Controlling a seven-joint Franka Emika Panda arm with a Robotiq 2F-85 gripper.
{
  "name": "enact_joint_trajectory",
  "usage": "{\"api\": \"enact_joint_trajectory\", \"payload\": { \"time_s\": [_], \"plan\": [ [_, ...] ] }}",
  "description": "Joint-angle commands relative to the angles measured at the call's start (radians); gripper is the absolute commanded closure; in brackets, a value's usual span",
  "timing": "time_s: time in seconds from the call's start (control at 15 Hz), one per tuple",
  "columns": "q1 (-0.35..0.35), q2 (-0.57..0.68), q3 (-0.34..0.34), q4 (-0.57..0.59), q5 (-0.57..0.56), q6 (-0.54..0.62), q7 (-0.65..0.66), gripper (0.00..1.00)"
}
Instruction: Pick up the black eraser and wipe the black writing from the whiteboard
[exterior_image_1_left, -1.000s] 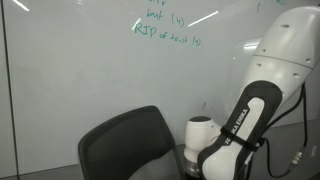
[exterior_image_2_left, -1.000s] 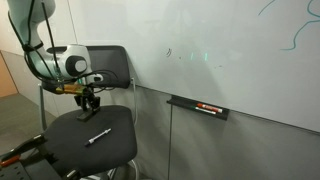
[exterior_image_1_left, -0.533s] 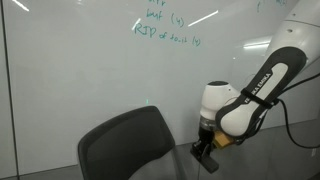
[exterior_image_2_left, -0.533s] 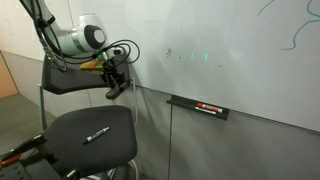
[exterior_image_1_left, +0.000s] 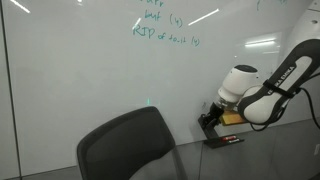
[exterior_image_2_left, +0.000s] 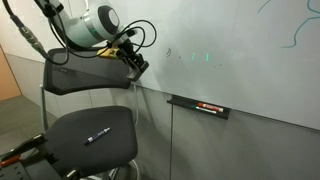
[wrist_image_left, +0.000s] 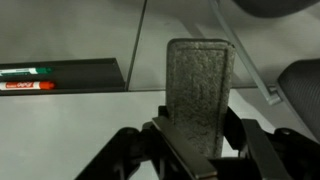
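Note:
My gripper (wrist_image_left: 190, 150) is shut on the black eraser (wrist_image_left: 198, 90), whose grey back points at the wrist camera. In both exterior views the gripper (exterior_image_1_left: 210, 120) (exterior_image_2_left: 135, 63) holds the eraser (exterior_image_2_left: 139, 67) close in front of the whiteboard (exterior_image_1_left: 80, 70) (exterior_image_2_left: 230, 40). I cannot tell whether the eraser touches the board. Small dark marks (exterior_image_2_left: 170, 52) sit on the board just past the eraser. Green writing (exterior_image_1_left: 165, 35) is higher up. The board also fills the lower wrist view (wrist_image_left: 60, 130).
A black marker ledge (exterior_image_2_left: 200, 106) (exterior_image_1_left: 225, 140) (wrist_image_left: 60, 75) on the wall holds red and green markers. A black chair (exterior_image_1_left: 125, 150) (exterior_image_2_left: 90, 135) stands below the gripper with a marker (exterior_image_2_left: 97, 137) on its seat. Teal scribbles (exterior_image_2_left: 295, 35) mark the board's far part.
The arm has risen from just above the chair seat and swung to the whiteboard, carrying the eraser. The marker stays on the seat.

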Motion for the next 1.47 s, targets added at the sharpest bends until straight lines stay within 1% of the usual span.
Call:
{"api": "enact_joint_trajectory", "payload": {
  "time_s": [0.0, 0.07, 0.13, 0.2, 0.33, 0.47, 0.53, 0.67, 0.8, 0.93, 1.0, 1.07, 1.13, 1.27, 1.4],
  "plan": [
    [0.188, 0.054, -0.254, 0.004, -0.084, 0.217, 0.168, 0.70],
    [0.242, 0.090, -0.328, 0.014, -0.068, 0.282, 0.179, 0.70],
    [0.303, 0.133, -0.404, 0.016, -0.018, 0.356, 0.166, 0.70],
    [0.376, 0.166, -0.480, -0.011, 0.047, 0.426, 0.149, 0.70],
    [0.483, 0.233, -0.571, -0.072, 0.171, 0.560, 0.122, 0.70],
    [0.562, 0.306, -0.609, -0.131, 0.303, 0.663, 0.112, 0.70],
    [0.573, 0.323, -0.589, -0.158, 0.340, 0.698, 0.121, 0.70],
    [0.601, 0.395, -0.549, -0.184, 0.423, 0.766, 0.130, 0.70],
    [0.612, 0.450, -0.511, -0.174, 0.486, 0.787, 0.133, 0.70],
    [0.611, 0.496, -0.490, -0.135, 0.529, 0.762, 0.125, 0.70],
    [0.511, 0.421, -0.349, -0.114, 0.678, 0.745, -0.083, 0.70],
    [0.490, 0.432, -0.325, -0.084, 0.720, 0.730, -0.119, 0.70],
    [0.450, 0.429, -0.273, -0.054, 0.789, 0.722, -0.197, 0.70],
    [0.358, 0.419, -0.173, 0.006, 0.893, 0.720, -0.340, 0.70],
    [0.289, 0.421, -0.105, 0.059, 0.969, 0.729, -0.451, 0.70]
  ]
}}
